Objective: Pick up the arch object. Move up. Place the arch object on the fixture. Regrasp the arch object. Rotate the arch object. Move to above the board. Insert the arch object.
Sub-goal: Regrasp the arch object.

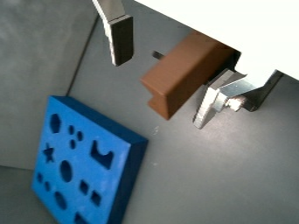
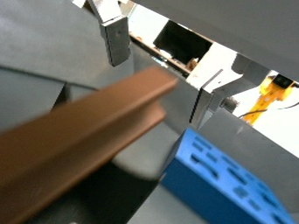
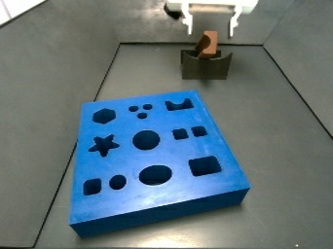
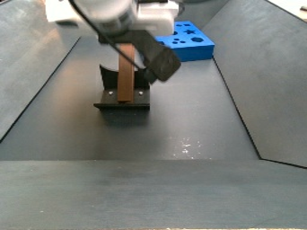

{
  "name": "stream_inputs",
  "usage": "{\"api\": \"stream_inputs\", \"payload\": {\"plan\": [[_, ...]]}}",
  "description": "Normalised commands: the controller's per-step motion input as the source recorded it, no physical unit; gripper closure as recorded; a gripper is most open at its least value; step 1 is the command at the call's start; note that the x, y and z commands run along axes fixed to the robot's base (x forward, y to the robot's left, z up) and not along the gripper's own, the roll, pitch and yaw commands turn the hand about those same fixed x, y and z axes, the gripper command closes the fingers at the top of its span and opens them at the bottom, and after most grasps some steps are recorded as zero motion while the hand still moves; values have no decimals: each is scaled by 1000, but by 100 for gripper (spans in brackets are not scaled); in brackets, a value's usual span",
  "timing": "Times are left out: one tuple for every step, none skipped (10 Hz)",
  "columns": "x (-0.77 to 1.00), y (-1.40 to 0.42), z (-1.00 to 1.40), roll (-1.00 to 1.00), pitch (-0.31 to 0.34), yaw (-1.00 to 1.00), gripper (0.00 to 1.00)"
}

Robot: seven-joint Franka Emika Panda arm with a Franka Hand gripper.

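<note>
Brown and far from the lens, the arch object (image 2: 87,144) stands in the fixture (image 3: 205,64), leaning, beyond the far edge of the board (image 3: 154,160); the gripper (image 1: 163,74) hangs just above the fixture, fingers (image 1: 121,39) spread, touching nothing

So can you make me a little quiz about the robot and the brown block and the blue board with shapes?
1. True or false: the arch object is already pushed into the board.
2. What is the arch object resting on? A) the board B) the fixture C) the bare floor
3. Fill in: in a wrist view, the gripper has its fingers spread on both sides of the block, so it looks ____.

Key: 1 false, it stands on the fixture, away from the board. 2 B. 3 open.
</note>
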Motion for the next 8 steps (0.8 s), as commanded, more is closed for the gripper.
{"api": "stream_inputs", "payload": {"plan": [[-24, 6, 1000, 10, -8, -6, 0], [-29, 9, 1000, 24, 4, 3, 0], [-29, 10, 910, 29, 14, 8, 0], [-33, 12, 661, 28, 25, 9, 0], [-31, 12, 468, 30, 35, 7, 0], [-27, 12, 216, 34, 48, 3, 0], [152, -847, 635, 1000, 52, 36, 0], [145, -784, 503, 1000, 52, 36, 0]]}}
